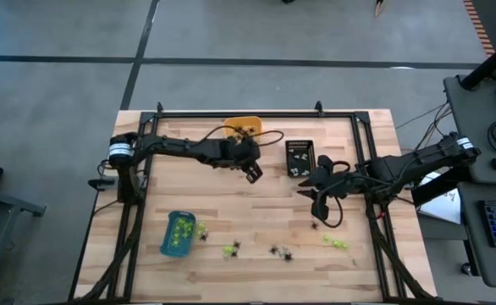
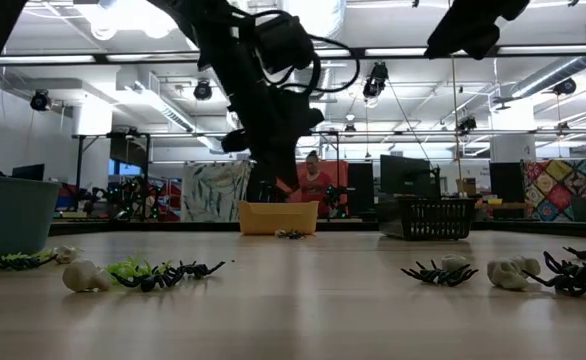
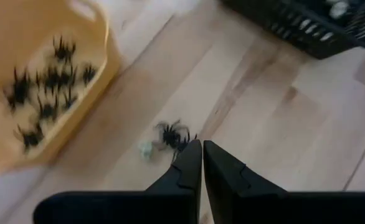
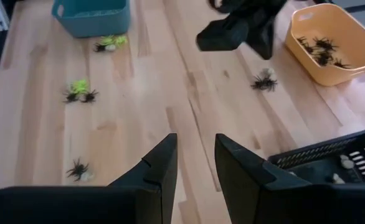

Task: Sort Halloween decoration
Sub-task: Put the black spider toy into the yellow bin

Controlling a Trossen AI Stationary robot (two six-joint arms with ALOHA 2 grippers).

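Both arms are matte black with looping black cables; the left arm [image 1: 180, 148] carries a white base band.

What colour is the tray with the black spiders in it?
Orange-yellow; the tray holding the black spiders shows best in the right wrist view.

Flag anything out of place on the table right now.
One black plastic spider with a small whitish trinket lies on the bare wood just outside the orange tray, near the shut left gripper, while only some of its fellows sit inside.
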